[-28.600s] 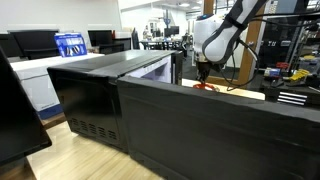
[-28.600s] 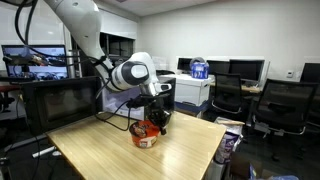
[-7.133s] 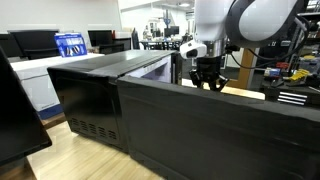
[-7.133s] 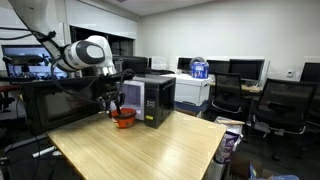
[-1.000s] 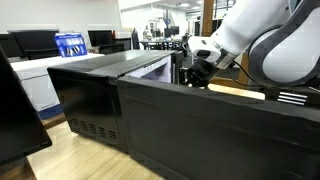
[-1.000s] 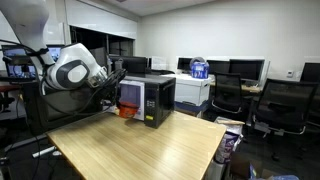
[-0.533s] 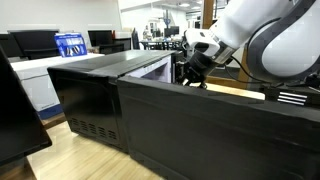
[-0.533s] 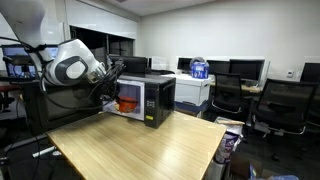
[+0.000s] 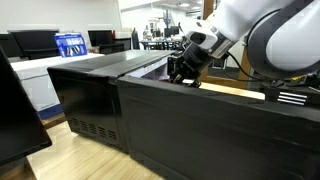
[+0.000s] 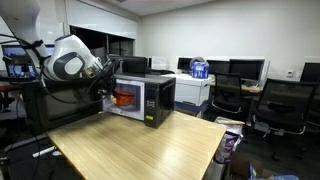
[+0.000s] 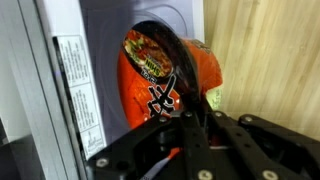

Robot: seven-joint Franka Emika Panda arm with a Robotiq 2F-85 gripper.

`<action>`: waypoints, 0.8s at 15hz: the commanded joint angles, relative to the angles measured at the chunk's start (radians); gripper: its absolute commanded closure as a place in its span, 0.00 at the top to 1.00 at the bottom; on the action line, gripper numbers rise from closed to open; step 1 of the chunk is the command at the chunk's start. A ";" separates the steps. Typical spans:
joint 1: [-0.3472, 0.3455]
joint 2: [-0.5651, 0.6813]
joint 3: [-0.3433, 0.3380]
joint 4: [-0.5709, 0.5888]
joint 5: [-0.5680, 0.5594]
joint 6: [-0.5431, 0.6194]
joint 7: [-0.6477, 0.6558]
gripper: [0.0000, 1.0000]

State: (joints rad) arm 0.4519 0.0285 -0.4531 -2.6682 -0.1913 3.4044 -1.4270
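My gripper (image 11: 190, 108) is shut on the black rim of an orange-red bowl (image 11: 160, 70) with printed markings. In the wrist view the bowl sits at the open mouth of the microwave (image 11: 120, 25), partly inside the grey cavity, with a label strip on the frame to its left. In an exterior view the gripper (image 10: 110, 97) reaches into the front of the black microwave (image 10: 150, 95) at the back of the wooden table (image 10: 140, 150), and the bowl (image 10: 122, 98) shows orange within the opening. Whether the bowl rests on the cavity floor is hidden.
The black microwave and its open door block much of the scene in an exterior view, where only the gripper (image 9: 183, 70) and arm show. Office chairs (image 10: 280, 105), monitors and a white cabinet (image 10: 195, 92) stand behind the table. A bag stands on the floor by the table's right edge.
Over the last second the arm has carried the bowl sideways to the microwave; the bowl has gone from in front of the opening to inside it. The grip has stayed shut.
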 commanded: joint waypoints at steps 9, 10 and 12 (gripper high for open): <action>-0.167 -0.007 0.162 0.006 -0.115 0.052 0.033 0.04; -0.207 -0.004 0.198 0.019 -0.126 0.050 0.040 0.04; -0.292 0.014 0.265 0.053 -0.134 0.049 0.051 0.04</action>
State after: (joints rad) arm 0.2688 0.0404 -0.2730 -2.6458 -0.2920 3.4567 -1.4036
